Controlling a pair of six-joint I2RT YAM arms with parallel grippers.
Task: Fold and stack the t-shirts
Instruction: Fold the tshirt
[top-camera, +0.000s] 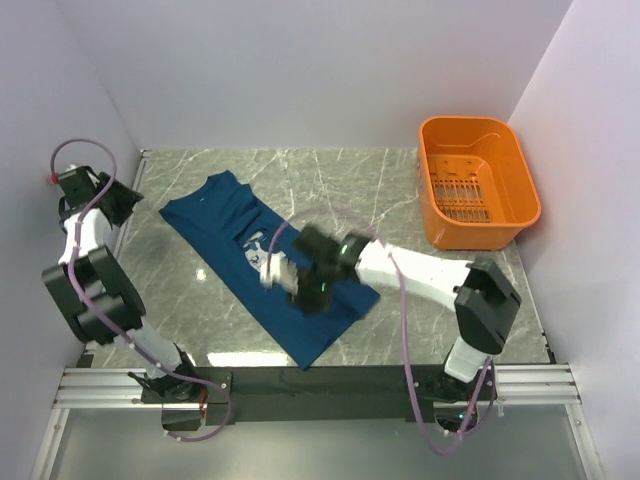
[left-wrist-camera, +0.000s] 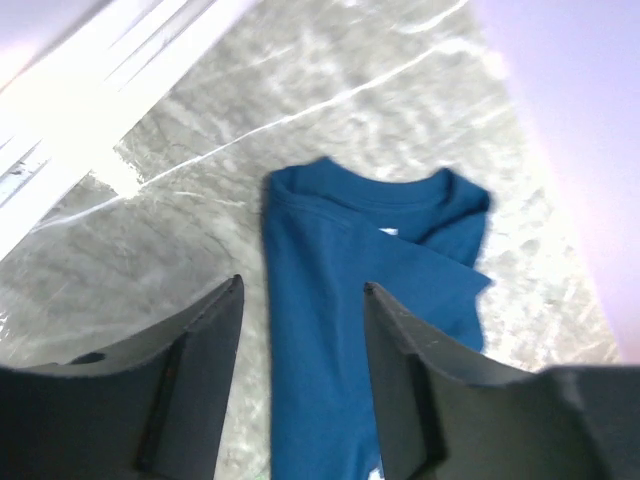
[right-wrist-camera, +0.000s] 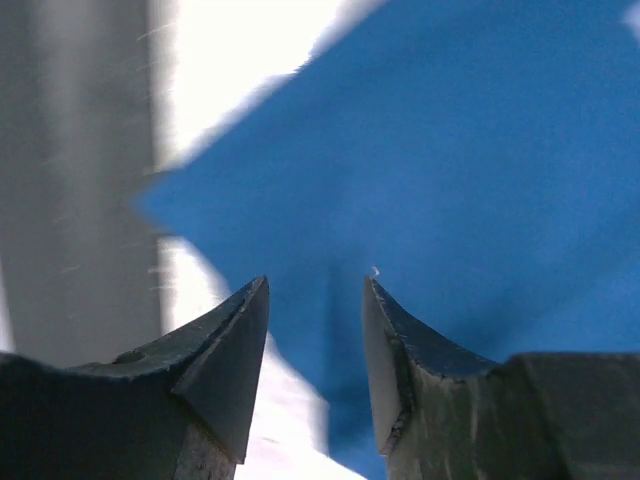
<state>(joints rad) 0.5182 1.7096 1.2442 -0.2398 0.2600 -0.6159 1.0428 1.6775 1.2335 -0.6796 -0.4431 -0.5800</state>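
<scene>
One t-shirt (top-camera: 222, 222) was in view, lying as a long slanted strip on the surface (top-camera: 330, 190), well to the left of the basket (top-camera: 432, 180) and nearer the arm bases than it.

The cloth looked light, soft and limp. In my judgement it would sag and crease wherever it was lifted, so it would be best pinched at an edge or corner, ideally two points at once. The collar end lay bare on the side away from the basket and offered a clean hold.

The right end effector (right-wrist-camera: 315, 285) hung over the strip's end nearest the basket, jaws parted and nothing clamped between them. The left end effector (left-wrist-camera: 300, 290) stood beyond the shirt from the basket, jaws likewise apart and empty-handed.

The right wrist was smeared by motion in the overhead view and covered only part of the chest print. How many layers the strip held could not be told. No second shirt could be made out.
</scene>
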